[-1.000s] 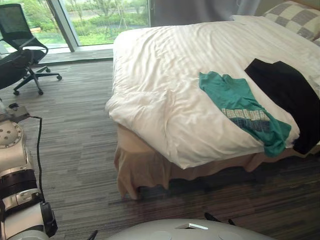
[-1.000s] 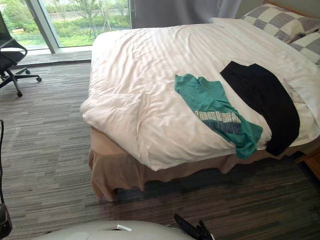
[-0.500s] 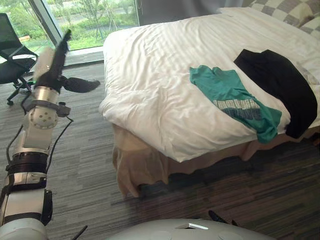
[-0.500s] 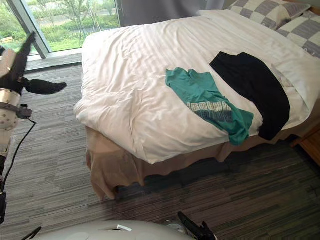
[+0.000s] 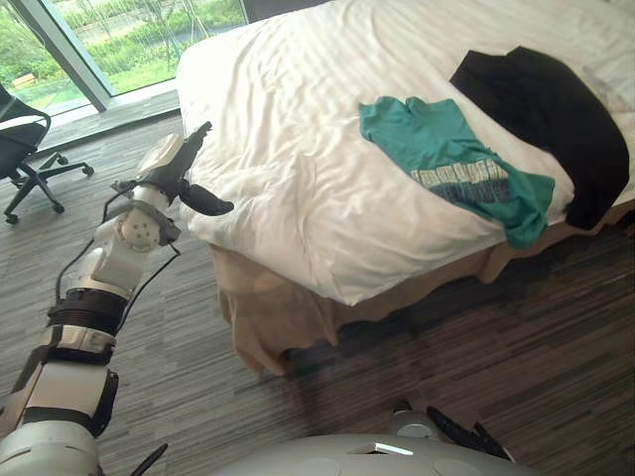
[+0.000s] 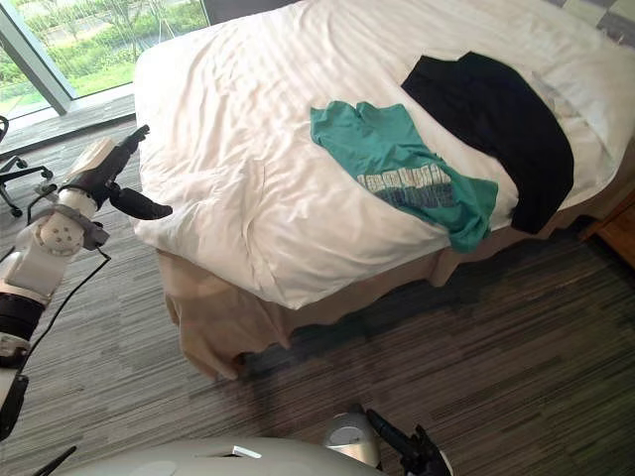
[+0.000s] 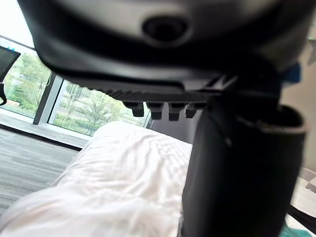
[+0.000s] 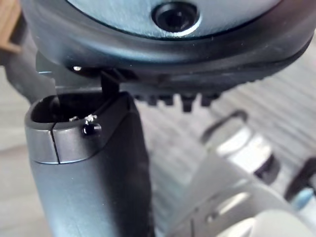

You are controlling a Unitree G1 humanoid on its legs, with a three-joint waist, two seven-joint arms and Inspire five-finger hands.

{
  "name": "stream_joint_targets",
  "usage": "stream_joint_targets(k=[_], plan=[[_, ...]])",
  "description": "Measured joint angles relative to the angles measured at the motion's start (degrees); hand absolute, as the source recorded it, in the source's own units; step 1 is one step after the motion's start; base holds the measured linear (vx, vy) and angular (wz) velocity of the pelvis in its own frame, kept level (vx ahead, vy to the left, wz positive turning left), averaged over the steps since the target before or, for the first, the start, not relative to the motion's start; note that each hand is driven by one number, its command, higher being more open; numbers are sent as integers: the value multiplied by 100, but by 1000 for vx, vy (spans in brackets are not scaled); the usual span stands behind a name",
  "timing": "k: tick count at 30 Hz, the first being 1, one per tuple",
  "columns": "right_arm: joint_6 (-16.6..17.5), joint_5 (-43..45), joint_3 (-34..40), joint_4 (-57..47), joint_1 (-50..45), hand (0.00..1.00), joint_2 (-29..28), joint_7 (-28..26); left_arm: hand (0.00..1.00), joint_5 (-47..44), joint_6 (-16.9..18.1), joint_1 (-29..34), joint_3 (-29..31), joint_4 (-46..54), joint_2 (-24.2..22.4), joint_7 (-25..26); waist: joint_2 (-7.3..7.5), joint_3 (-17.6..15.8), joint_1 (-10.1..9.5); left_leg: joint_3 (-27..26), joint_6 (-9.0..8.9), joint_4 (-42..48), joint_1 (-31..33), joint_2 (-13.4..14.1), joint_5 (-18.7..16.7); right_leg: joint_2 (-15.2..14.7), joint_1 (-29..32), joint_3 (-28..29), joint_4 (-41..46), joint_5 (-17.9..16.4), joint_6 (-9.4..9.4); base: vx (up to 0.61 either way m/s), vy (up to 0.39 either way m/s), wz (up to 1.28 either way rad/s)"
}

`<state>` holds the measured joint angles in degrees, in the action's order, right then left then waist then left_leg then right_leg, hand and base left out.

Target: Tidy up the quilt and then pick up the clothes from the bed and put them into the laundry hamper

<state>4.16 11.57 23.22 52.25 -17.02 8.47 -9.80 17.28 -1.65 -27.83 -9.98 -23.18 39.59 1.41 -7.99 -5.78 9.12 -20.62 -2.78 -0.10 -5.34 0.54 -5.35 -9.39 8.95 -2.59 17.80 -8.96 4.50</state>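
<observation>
Within the last second the left hand (image 5: 167, 161) has come up from low at the robot's side, swung high, and now reaches toward the near corner of the white quilt (image 5: 298, 149). Its fingers are straight and its thumb is spread, just beside the quilt's edge and gripping nothing. (The whole view has shifted too, so the head moved, not the bed.) I judge the quilt-tidying step is only starting. The green T-shirt (image 5: 451, 164) and black garment (image 5: 546, 99) lie untouched on the quilt.

The quilt's long axis runs from that drooping corner away toward the head of the bed. The T-shirt lies slantwise, its hem over the near side edge. The right hand (image 6: 407, 451) hangs low over the floor, fingers relaxed
</observation>
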Motion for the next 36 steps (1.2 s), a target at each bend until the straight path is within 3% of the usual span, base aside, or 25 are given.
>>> stream_joint_targets(k=[2,5,8,12,17,28,32,36], plan=[[-10,-54,-33,-188,13,100,88,-87,100,164,-251,81,-96,93,-222,208,-22,-37,72,-61,27,0,155,-93,8,-131,372,100,429,-203,44,-61,-31,1],[-38,-138,-82,-413,10,100,92,-131,100,155,-505,89,-317,123,-358,401,25,-152,159,-333,44,185,460,-69,-32,-166,737,179,688,-249,49,-46,-39,-7],[-82,-215,-132,-615,-78,100,114,-149,100,153,-644,86,-394,132,-372,484,92,-235,228,-666,37,348,549,-45,-35,-162,868,313,819,-263,25,11,-18,-9],[-120,-277,-142,-936,-219,100,206,-248,100,152,-878,86,-431,441,-380,637,39,-263,225,-1029,35,507,509,-65,-34,-209,905,480,977,-297,-30,7,2,-2],[-105,-451,-150,-1226,-221,100,240,-321,100,152,-1021,90,-427,745,-644,861,-30,-277,218,-1119,-5,591,493,-88,-59,-258,920,541,1099,-377,5,-38,-1,0],[-99,-447,-125,-1274,-272,100,306,-374,100,116,-1277,154,-320,806,-796,986,-11,-290,243,-1287,-27,605,584,-88,-126,-265,1111,640,1274,-395,68,-63,-9,-2],[-163,-445,-123,-1280,-143,100,308,-385,100,117,-1683,301,-132,819,-963,1105,-19,-284,249,-1394,-25,603,707,-124,-112,-258,1338,754,1329,-394,69,-12,12,-12],[-241,-180,-32,-1275,189,100,247,-644,100,117,-2076,260,-204,802,-1017,1522,67,-373,347,-1386,-14,705,1495,-59,-60,-244,2037,739,1275,-231,93,-41,-43,12]])
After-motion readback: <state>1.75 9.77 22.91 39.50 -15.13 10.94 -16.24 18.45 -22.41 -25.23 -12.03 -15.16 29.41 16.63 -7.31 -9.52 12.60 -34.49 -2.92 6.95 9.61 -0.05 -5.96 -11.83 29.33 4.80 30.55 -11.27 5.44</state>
